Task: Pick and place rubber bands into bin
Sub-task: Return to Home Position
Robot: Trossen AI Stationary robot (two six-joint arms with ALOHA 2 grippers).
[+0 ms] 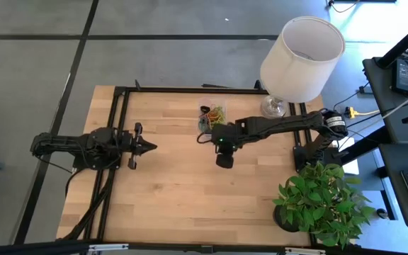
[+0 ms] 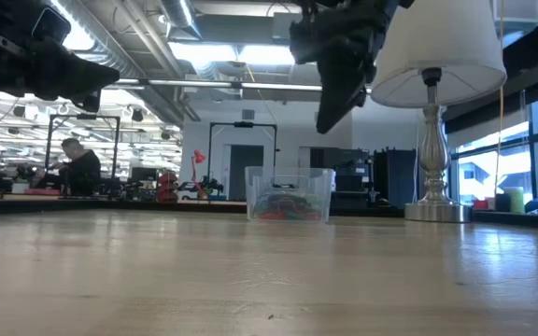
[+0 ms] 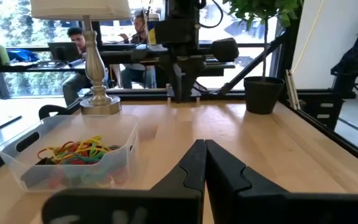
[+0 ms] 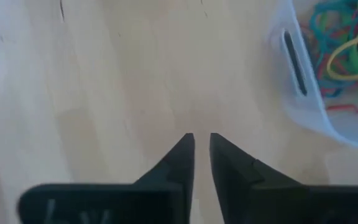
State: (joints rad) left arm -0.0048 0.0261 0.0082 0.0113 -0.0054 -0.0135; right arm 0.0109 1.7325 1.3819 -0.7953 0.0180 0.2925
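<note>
The bin (image 1: 213,117), a small clear tub, stands on the wooden table at the far middle, with a tangle of coloured rubber bands (image 4: 347,50) lying on its bottom (image 3: 73,152). My right gripper (image 4: 201,140) hangs above bare wood just near of the bin (image 2: 290,194), pointing steeply down. Its tips stand a narrow gap apart, with nothing between them. In the low view my right gripper (image 2: 330,117) is well clear of the table. My left gripper (image 1: 147,146) waits at the table's left, level and shut (image 3: 204,146), holding nothing.
A white-shaded lamp (image 1: 299,57) on a silver base (image 2: 434,210) stands at the far right, close to the bin. A potted plant (image 1: 324,205) sits at the near right corner. Bare wood lies between the two grippers and toward the near edge. People sit in the room beyond.
</note>
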